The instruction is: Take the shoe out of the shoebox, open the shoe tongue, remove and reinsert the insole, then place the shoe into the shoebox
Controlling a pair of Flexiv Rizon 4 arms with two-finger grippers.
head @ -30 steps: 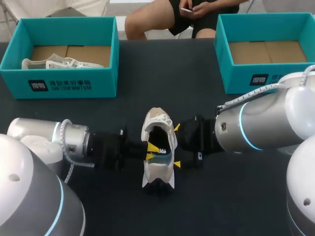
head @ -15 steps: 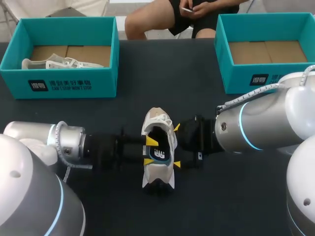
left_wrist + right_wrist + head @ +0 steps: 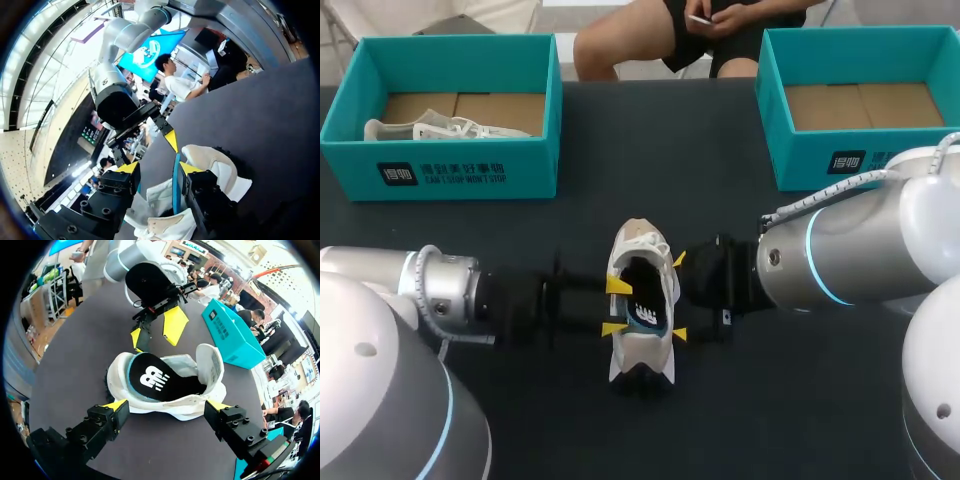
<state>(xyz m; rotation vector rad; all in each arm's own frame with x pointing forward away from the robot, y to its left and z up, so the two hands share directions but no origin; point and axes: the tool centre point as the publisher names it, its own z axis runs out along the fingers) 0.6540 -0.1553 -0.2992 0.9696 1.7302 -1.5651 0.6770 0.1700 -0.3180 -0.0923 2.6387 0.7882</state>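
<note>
A white shoe [image 3: 642, 352] lies mid-table, its tongue folded back. The black insole [image 3: 646, 314] with a teal edge lies inside it, also visible in the right wrist view as the insole [image 3: 152, 377] within the shoe [image 3: 192, 407]. My left gripper [image 3: 615, 307] is open at the shoe's left rim, holding nothing. From its own camera the left gripper [image 3: 159, 167] faces the shoe [image 3: 220, 170], with the teal insole edge [image 3: 176, 185] loose between its fingers. My right gripper [image 3: 678, 297] is open along the shoe's right side. The right gripper [image 3: 166, 405] flanks the sole.
A teal shoebox [image 3: 440, 170] at the back left holds another white shoe [image 3: 440, 128]. A second teal shoebox [image 3: 820, 165] at the back right shows only its cardboard floor. Dark tabletop surrounds the shoe.
My left gripper has opened, let go of the insole and drawn back to the left out of the shoe. The insole now lies flatter in the shoe. The right arm has not moved.
</note>
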